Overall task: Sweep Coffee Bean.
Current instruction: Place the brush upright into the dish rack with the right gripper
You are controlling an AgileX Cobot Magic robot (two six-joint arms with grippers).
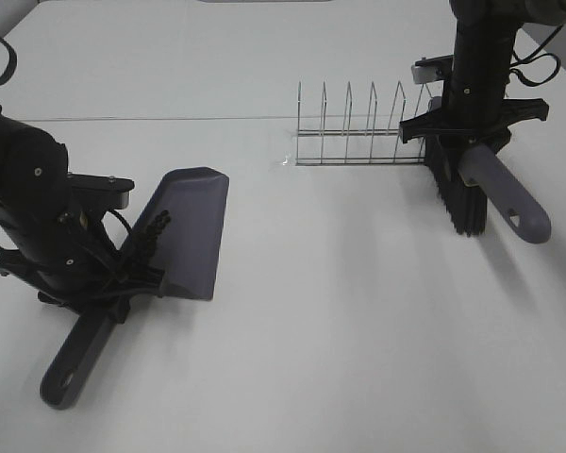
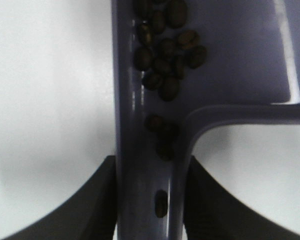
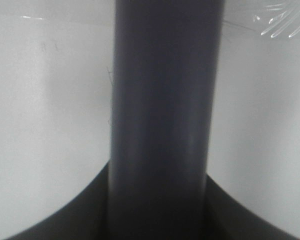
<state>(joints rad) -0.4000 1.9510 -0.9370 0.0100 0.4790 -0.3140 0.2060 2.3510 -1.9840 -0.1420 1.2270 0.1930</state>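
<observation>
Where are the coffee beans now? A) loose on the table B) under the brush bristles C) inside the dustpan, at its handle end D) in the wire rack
C: the coffee beans sit inside the dustpan, bunched along its side wall where the handle starts.

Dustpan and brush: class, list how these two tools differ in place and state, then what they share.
The dustpan is on the left, in the left gripper; the brush is on the right, beside the wire rack, in the right gripper. The dustpan holds coffee beans; the brush carries none visible. Both are grey-purple plastic with a hanging hole in the handle.
</observation>
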